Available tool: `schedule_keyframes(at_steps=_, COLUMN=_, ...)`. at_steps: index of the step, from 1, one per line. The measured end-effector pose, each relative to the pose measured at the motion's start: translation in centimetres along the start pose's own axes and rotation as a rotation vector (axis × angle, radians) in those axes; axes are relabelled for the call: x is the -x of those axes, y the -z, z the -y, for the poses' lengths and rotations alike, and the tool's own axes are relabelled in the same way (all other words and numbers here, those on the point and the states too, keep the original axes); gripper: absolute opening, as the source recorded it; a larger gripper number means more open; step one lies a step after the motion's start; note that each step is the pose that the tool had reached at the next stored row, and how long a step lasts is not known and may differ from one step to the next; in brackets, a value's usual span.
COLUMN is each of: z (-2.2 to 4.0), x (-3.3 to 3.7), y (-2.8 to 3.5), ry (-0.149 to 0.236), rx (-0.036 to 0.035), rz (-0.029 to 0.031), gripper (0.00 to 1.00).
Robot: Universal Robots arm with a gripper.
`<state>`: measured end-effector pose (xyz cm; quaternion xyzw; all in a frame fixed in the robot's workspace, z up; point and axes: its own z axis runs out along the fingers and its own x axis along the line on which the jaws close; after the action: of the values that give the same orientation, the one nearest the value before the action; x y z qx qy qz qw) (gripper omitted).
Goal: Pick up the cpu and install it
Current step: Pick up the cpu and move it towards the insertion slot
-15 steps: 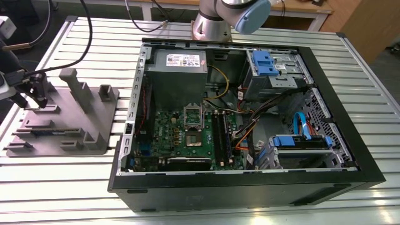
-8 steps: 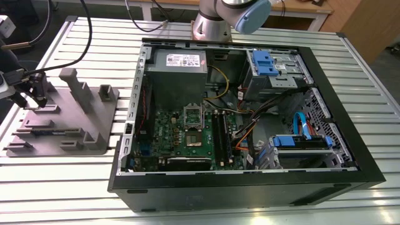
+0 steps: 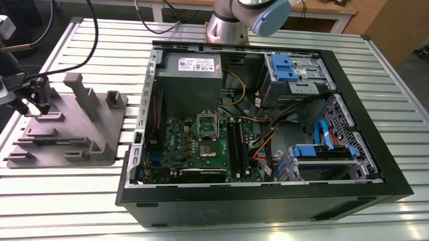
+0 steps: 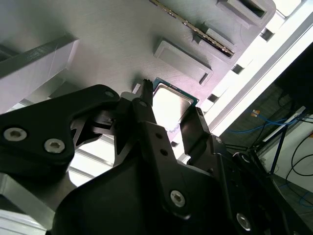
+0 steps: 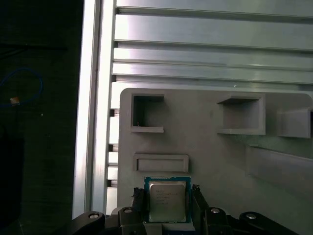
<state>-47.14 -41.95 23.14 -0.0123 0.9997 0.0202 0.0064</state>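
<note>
Ribbed aluminium slats form the table [image 3: 402,100], silver and glossy. On it stands an open black computer case [image 3: 268,203] with a green motherboard [image 3: 201,145] lying flat inside. Toward the exterior view's left, well apart from the motherboard, I see a matte grey plastic fixture plate [image 3: 74,148] with upright blocks. My gripper [image 3: 37,111] hangs low over the plate's far-left corner. In the first wrist view, looking straight down, the cpu [image 5: 167,199] is a small flat square with a silvery metal top and a thin green rim. It lies on the plate just beside a shallow rectangular ridge [image 5: 161,163], with two square pockets [image 5: 146,113] further off. The black fingers [image 5: 139,200] are set narrow, one against each of two opposite edges of the chip. The second wrist view looks slantwise past the gripper [image 4: 168,110] and its bolted black linkages. There the cpu [image 4: 171,100] glares white between the fingertips and sits flat on the finely grained grey surface.
</note>
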Motion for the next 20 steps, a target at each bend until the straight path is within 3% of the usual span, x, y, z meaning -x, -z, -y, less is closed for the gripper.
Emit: schedule_keyframes(at_steps=20, z=-0.02, x=0.01, y=0.52, ry=0.0, rx=0.0, rz=0.0001, gripper=0.47)
